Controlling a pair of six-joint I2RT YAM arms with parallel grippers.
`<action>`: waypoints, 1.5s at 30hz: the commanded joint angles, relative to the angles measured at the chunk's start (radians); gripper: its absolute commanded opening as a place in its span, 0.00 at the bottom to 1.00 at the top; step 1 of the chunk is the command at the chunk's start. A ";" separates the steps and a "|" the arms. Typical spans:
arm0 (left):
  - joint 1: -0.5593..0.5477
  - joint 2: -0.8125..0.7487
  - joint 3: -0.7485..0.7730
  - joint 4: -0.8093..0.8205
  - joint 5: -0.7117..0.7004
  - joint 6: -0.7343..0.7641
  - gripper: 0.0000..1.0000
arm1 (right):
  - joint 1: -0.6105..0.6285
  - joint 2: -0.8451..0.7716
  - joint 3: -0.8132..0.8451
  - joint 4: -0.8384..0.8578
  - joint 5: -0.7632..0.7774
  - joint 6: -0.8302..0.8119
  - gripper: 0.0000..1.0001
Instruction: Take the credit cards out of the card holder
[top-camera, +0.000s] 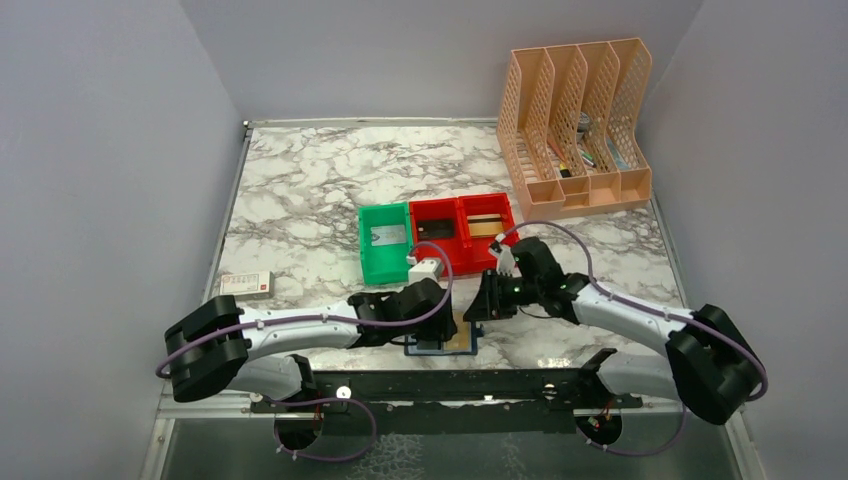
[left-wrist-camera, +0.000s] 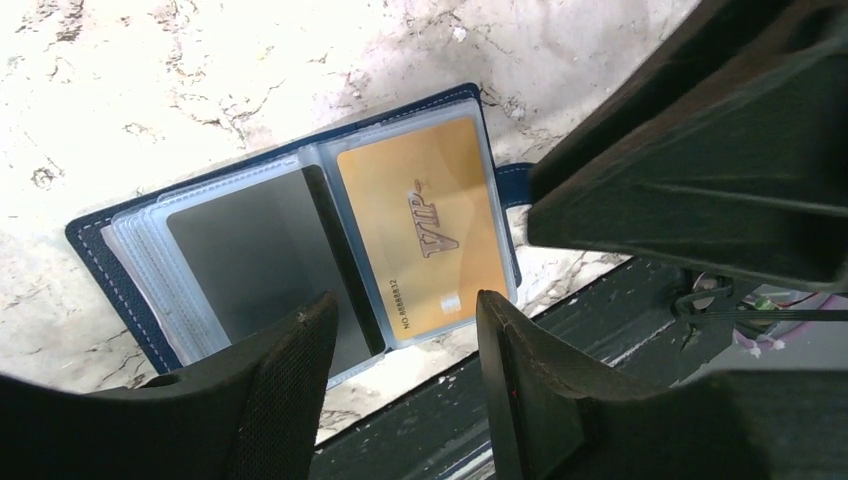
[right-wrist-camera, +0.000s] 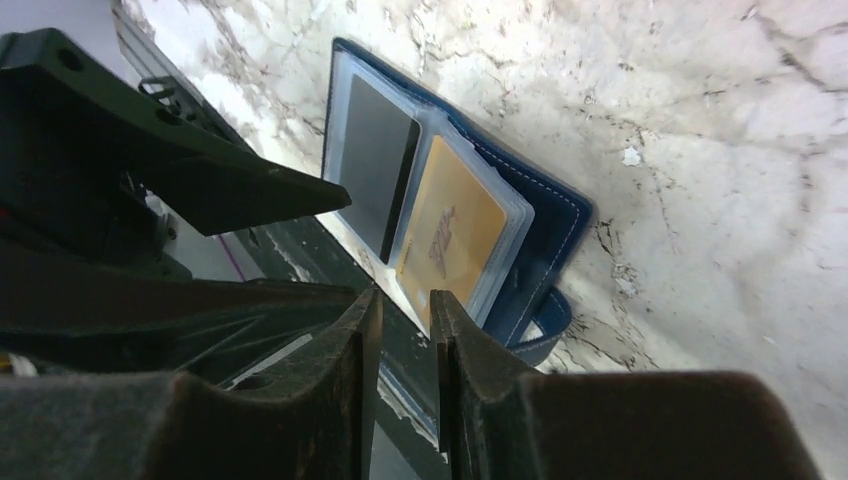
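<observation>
Stitched navy-blue bifold card holder is seen lying open at the near edge of the white marble worktop, just beyond both claws. A glossy gold VIP card and a matt grey card are sleeved in clear plastic. Left gripper is spread, nothing pinched. Right gripper is narrowly parted, nothing pinched.

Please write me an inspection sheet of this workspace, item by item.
Surface: white-grey marble table, no spills seen.
Job's things: navy-blue bifold card holder lies open at near edge; gold VIP card and dark card in clear sleeves.
Clutter: green plastic bin, red plastic bins, peach slotted rack, small white box.
Grippers: left gripper open over card holder; right gripper narrowly open, empty.
Cables: purple cables along both arms.
Surroundings: plain grey walls.
</observation>
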 joint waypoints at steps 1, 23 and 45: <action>0.017 -0.018 -0.030 0.101 0.031 -0.014 0.55 | -0.001 0.112 -0.023 0.079 -0.104 0.003 0.23; 0.083 0.093 -0.104 0.205 0.123 -0.033 0.51 | -0.001 0.343 -0.155 0.154 0.111 0.059 0.09; 0.128 0.019 -0.236 0.372 0.147 -0.123 0.38 | 0.000 0.098 -0.013 -0.015 0.073 0.028 0.22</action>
